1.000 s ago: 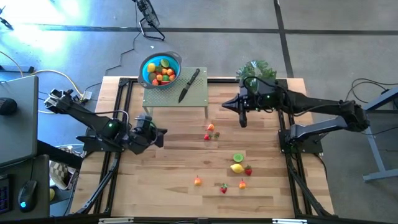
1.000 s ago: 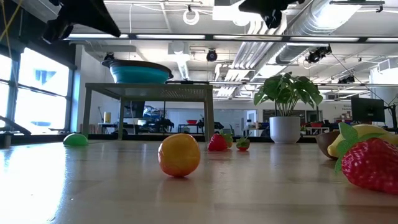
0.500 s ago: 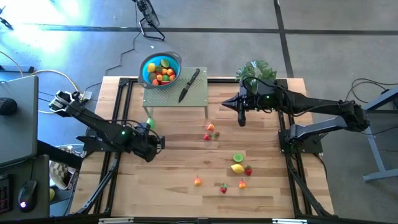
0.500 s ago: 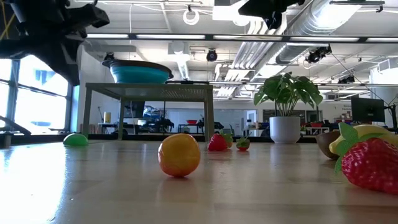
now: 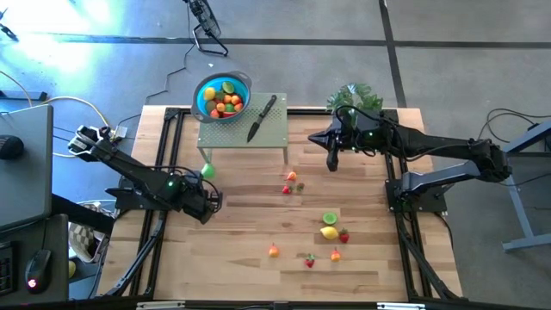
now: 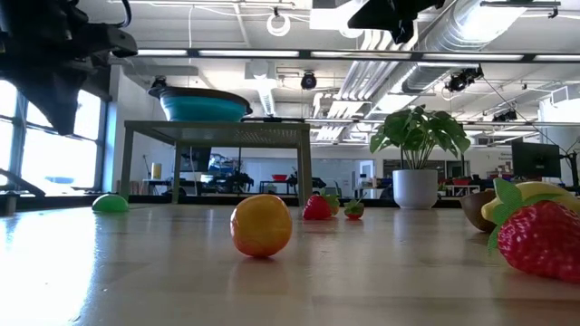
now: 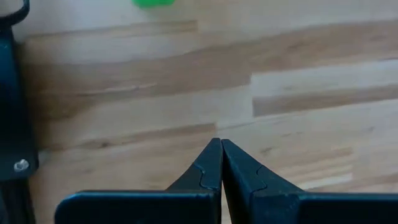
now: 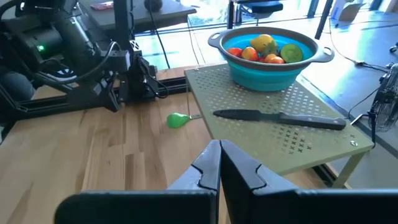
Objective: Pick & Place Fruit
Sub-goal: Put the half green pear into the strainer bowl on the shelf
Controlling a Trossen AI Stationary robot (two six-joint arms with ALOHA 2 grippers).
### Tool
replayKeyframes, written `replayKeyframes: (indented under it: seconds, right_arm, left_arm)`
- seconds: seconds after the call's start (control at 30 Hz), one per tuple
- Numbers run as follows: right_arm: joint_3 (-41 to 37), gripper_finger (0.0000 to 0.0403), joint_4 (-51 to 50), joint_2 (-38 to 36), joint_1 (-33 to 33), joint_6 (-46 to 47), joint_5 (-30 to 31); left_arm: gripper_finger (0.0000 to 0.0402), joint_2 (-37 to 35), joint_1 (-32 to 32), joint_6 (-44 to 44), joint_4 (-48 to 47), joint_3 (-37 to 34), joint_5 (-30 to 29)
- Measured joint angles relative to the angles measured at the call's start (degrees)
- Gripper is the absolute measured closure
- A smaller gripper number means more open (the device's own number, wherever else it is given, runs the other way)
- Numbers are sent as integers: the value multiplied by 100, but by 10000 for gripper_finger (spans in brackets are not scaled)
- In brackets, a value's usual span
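Small toy fruit pieces lie in two groups. Several, orange, yellow, red and green, fill the blue collapsible bowl (image 5: 223, 96) on the small perforated green stand (image 5: 244, 133) at the far edge of the wooden counter (image 5: 250, 224), beside a black-handled knife (image 5: 261, 118). The others are scattered on the counter: a green pear-shaped piece (image 5: 207, 171) just beside the stand's left leg, red and orange bits (image 5: 291, 182) in front of the stand, and nearer the front a lime half (image 5: 330, 219), a yellow lemon (image 5: 328, 232), two red strawberries (image 5: 343, 236) and two orange pieces (image 5: 274, 251).

The left gripper (image 5: 209, 205) hangs low over bare wood near the green piece, its jaws together and holding nothing. The right gripper (image 5: 332, 164) hangs right of the stand, by the leafy potted plant (image 5: 355, 96), jaws likewise together and empty.
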Motion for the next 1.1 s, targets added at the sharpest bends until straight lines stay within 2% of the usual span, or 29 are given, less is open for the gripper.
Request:
replayKeyframes:
  seconds: [0.47, 0.57, 0.7, 0.83, 0.97, 1.1]
  right_arm:
    - [5, 401, 52, 2, -109, -14, -2]
    - [7, 401, 50, 2, -182, -12, -2]
    - [7, 401, 46, 2, -225, -14, -4]
    - [7, 401, 41, 2, -221, -33, -6]
    - [7, 401, 6, 2, -221, -58, -21]
    - [7, 401, -11, 2, -221, -29, -80]
  left_arm:
    - [401, 483, -1, 13, 10, -4, -50]
    - [401, 594, -15, 15, 119, -4, -337]
    - [401, 718, -208, -101, 774, -127, -1110]
    - [401, 830, -558, -774, 1365, -492, -1762]
    - [401, 1114, -962, -1776, 1319, -755, -1951]
    - [401, 1374, -1087, -1858, 1302, -862, -1976]
